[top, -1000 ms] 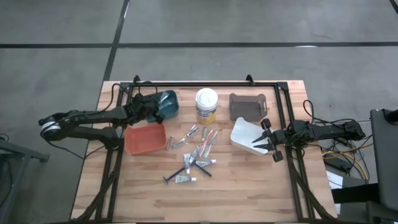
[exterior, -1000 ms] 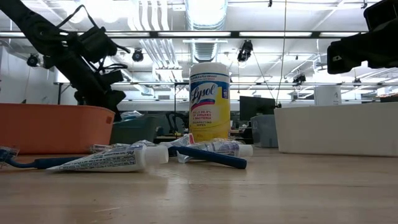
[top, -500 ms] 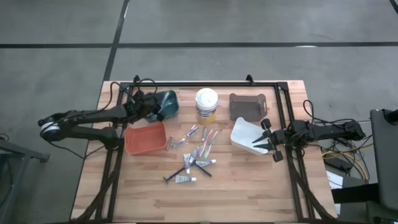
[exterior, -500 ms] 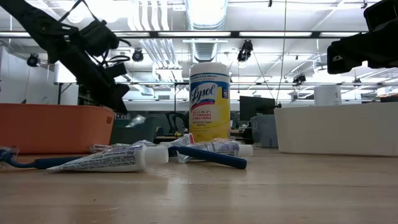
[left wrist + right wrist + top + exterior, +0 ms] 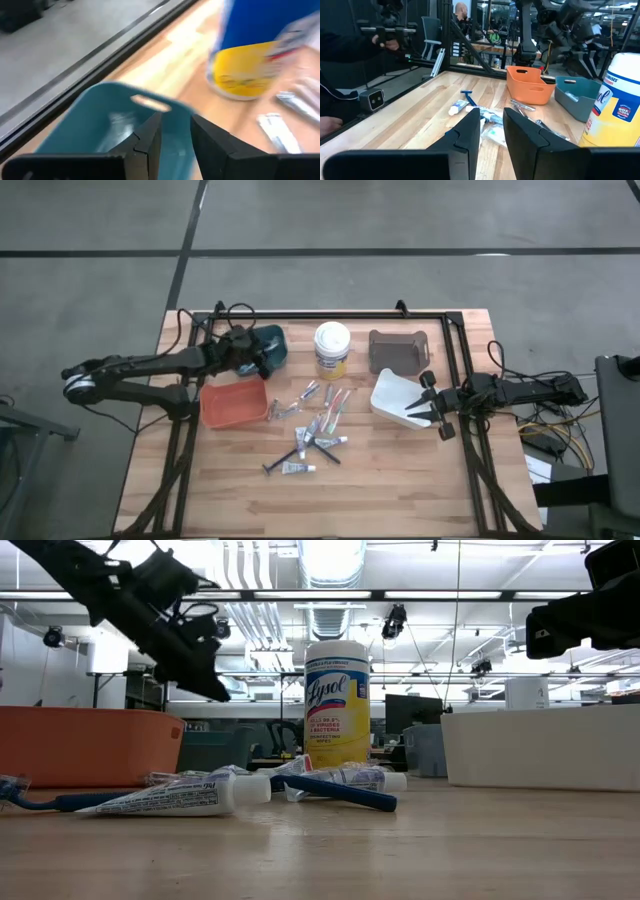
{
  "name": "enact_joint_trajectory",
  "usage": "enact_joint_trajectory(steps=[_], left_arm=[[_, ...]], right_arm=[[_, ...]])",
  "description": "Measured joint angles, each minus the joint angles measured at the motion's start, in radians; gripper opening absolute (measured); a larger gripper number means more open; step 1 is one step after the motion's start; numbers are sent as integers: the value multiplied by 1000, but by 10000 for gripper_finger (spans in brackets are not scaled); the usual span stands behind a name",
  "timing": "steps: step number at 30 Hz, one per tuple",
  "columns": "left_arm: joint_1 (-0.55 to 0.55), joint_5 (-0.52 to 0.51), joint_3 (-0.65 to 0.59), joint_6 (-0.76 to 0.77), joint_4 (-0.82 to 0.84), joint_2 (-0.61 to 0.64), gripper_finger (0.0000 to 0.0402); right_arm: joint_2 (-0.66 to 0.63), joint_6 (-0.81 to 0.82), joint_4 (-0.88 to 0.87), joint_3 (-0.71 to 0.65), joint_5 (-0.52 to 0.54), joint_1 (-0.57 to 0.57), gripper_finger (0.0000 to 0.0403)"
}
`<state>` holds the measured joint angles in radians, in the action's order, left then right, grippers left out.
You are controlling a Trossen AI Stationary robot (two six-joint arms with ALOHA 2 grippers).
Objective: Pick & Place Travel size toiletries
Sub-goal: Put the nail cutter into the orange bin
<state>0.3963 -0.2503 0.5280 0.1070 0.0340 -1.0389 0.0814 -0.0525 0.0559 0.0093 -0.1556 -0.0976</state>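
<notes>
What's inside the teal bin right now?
In the teal bin, the left wrist view shows one pale, blurred item; the left tool covers part of the floor.

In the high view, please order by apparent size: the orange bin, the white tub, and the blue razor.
1. Orange bin, largest.
2. White tub, clearly smaller in outline, though its top is nearer the overhead camera.
3. Blue razor, smallest, a thin stick among the other toiletries.

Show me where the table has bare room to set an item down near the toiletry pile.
Bare wood runs along the front of the table, below the toiletry pile, and left of it under the orange bin. It is crowded between the orange bin, the Lysol tub and the white bin.
</notes>
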Motion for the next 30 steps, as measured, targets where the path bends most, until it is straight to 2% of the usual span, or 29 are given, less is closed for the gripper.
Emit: enact_joint_trajectory(steps=[6, 11, 20, 30], left_arm=[[-145, -31, 15, -19, -41, 0, 105], [-236, -36, 11, 27, -80, -2, 106], [-394, -37, 7, 84, -125, -4, 105], [-538, -65, -11, 70, -301, -120, 105]], right_arm=[[0, 0, 0, 0, 0, 0, 74], [0, 0, 0, 0, 0, 0, 68], [0, 0, 0, 0, 0, 0, 79], [0, 0, 0, 0, 0, 0, 82]])
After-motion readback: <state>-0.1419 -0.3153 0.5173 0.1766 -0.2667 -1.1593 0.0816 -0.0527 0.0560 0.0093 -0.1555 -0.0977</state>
